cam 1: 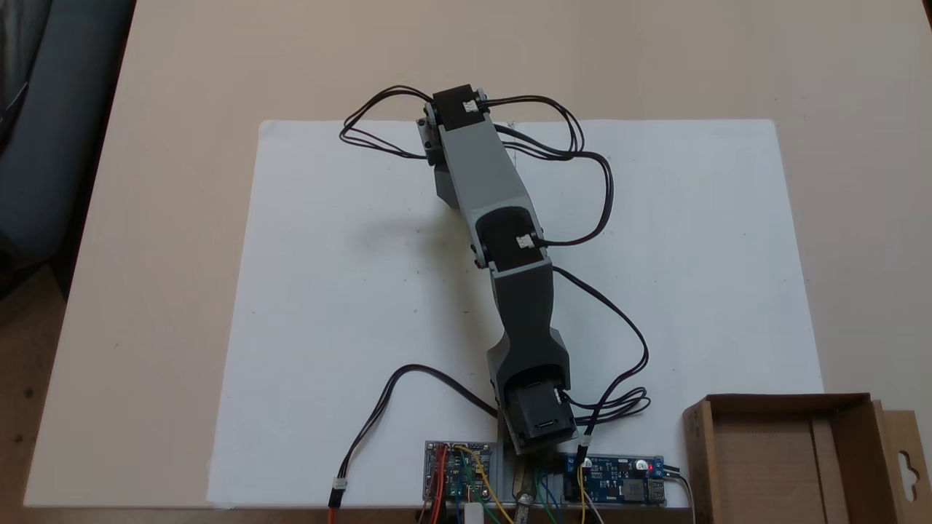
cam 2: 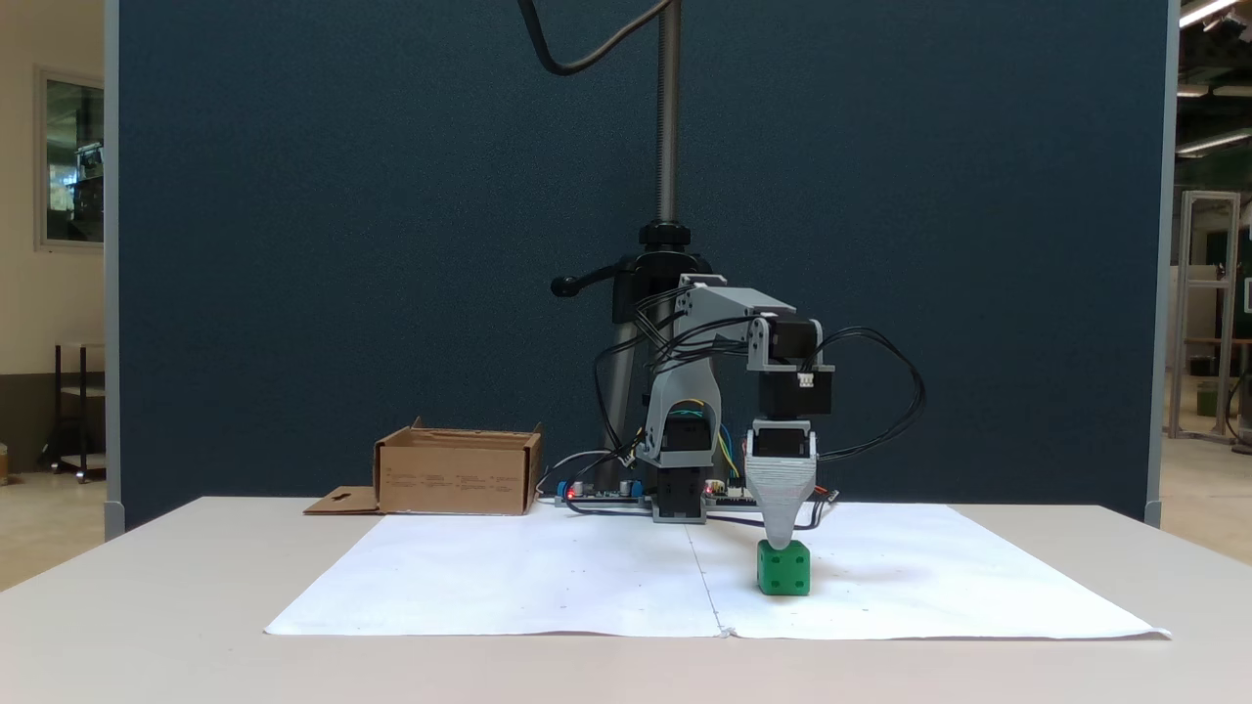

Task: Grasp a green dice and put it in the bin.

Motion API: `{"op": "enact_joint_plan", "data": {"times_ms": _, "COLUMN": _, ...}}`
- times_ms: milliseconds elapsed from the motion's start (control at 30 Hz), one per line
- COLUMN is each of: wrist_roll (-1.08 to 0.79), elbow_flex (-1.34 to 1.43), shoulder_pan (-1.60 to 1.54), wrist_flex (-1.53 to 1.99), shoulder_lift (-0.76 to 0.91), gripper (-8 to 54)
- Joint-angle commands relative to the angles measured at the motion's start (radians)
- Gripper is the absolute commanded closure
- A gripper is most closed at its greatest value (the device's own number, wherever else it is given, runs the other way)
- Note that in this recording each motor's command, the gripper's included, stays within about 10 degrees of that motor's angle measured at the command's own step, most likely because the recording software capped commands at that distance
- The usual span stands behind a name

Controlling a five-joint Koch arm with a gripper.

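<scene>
My arm [cam 1: 502, 240] reaches out from its base at the near edge of the bench [cam 1: 175, 87] in a fixed view from above, stretched over the white paper sheet [cam 1: 349, 306] with its far end bent downward. From up there the arm's own body hides what hangs beneath it.

In a fixed view from the front, my tool [cam 2: 782, 540] points straight down, and its pale tip sits right at the top face of the green dice [cam 2: 783, 570]. The dice rests on the paper sheet, right of the sheet's middle crease in that view, with dark pips showing on the face toward the camera. I see just one tapered tip (the other finger, if it is there, lies behind it), so I cannot tell how far my tool is spread or whether it has hold of the dice at all.

The bin [cam 2: 458, 476] stands well apart from the dice, at the back left of the bench in the front view, with its flap lying flat on the bench beside it. From above it sits at the lower right corner [cam 1: 786, 458], just beside the circuit boards [cam 1: 615, 484] at my arm's base. Black cables [cam 1: 590, 175] loop out from the arm's joints.
</scene>
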Motion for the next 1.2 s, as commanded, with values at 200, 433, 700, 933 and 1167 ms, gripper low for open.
{"op": "enact_joint_plan", "data": {"times_ms": 200, "wrist_roll": -0.037, "elbow_flex": 0.011, "shoulder_pan": 0.000, "wrist_flex": -0.031, "shoulder_lift": 0.035, "gripper": 2.2}}
{"op": "enact_joint_plan", "data": {"times_ms": 433, "wrist_roll": -0.037, "elbow_flex": 0.020, "shoulder_pan": 0.000, "wrist_flex": -0.038, "shoulder_lift": 0.029, "gripper": 2.2}}
{"op": "enact_joint_plan", "data": {"times_ms": 700, "wrist_roll": -0.037, "elbow_flex": 0.020, "shoulder_pan": 0.002, "wrist_flex": -0.038, "shoulder_lift": 0.009, "gripper": 2.2}}
{"op": "enact_joint_plan", "data": {"times_ms": 933, "wrist_roll": -0.037, "elbow_flex": 0.034, "shoulder_pan": 0.003, "wrist_flex": -0.038, "shoulder_lift": -0.017, "gripper": 2.2}}
{"op": "enact_joint_plan", "data": {"times_ms": 1167, "wrist_roll": -0.037, "elbow_flex": 0.035, "shoulder_pan": 0.003, "wrist_flex": -0.046, "shoulder_lift": -0.043, "gripper": 2.2}}
